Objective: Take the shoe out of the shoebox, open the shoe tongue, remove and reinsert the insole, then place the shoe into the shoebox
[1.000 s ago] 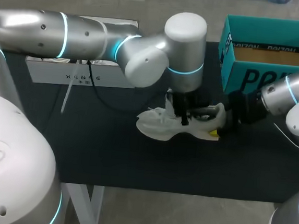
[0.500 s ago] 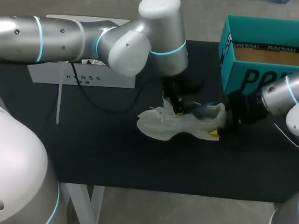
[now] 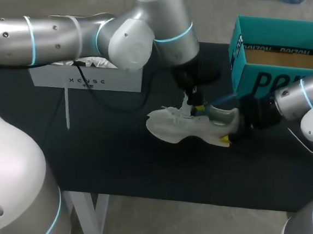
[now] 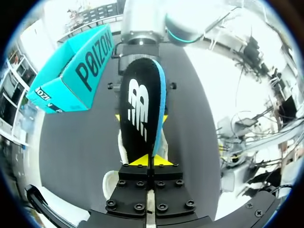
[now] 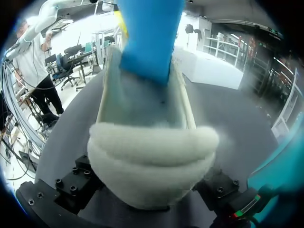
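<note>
The bench (image 3: 114, 162) has a matt black top that runs from left to right, with white legs (image 3: 87, 215) showing under its near edge at the left. Past its near and far edges lies a pale grey floor (image 3: 190, 229), smooth and faintly glossy. Even light from above leaves soft shadows on the black top.

Left arm (image 3: 70, 33): comes in from the left and reaches past the middle, with the wrist bent down over the table.
Left gripper (image 4: 149, 162): points down, its yellow tips pinched together on the middle of the insole (image 4: 141, 107).
Right arm (image 3: 307, 101): enters low from the right, with the wrist slanting down.
Right gripper (image 3: 230, 129): clamps the heel of the shoe (image 3: 180, 129) from both sides; only one yellow tip shows.
</note>
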